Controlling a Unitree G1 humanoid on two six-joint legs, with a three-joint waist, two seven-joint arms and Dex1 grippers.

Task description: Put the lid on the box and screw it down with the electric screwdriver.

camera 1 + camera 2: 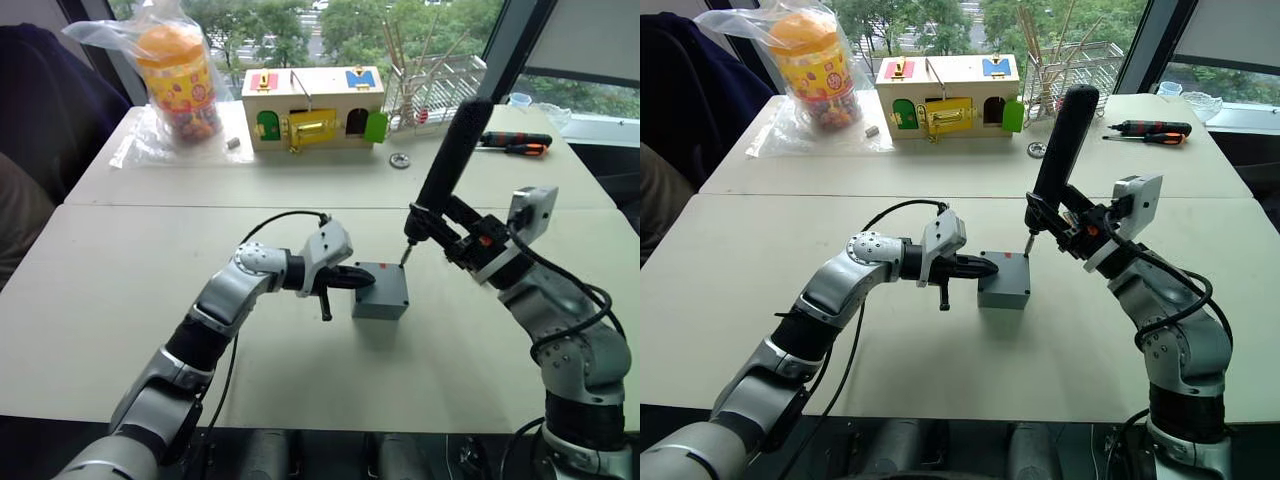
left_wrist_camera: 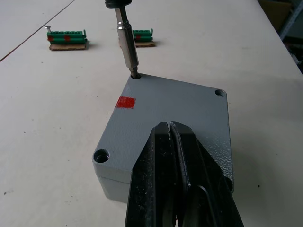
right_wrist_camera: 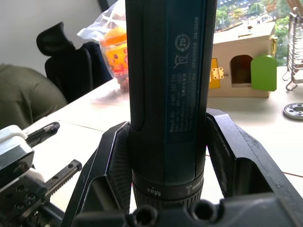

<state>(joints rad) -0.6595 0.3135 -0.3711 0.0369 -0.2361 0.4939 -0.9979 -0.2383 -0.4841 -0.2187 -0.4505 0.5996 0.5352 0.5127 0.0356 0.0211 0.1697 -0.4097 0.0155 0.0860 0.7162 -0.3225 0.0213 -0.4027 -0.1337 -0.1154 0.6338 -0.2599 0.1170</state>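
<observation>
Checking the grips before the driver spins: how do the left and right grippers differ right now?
The left gripper is shut, fingers together, pressing flat on the lid of the box; the right gripper is shut around the electric screwdriver. The left lies level, the right holds its tool steeply tilted, bit in a corner hole. Both meet at the box.

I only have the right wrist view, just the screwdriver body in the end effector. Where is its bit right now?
Observer: The bit of the electric screwdriver stands tip-down in a corner hole of the lid.
Operator: Is the lid on the box?
Observer: Yes, it sits squarely on the box, edges lined up.
Operator: What is the left arm doing?
Observer: The left end effector is shut and lies across the lid's top, seemingly holding it down.
</observation>
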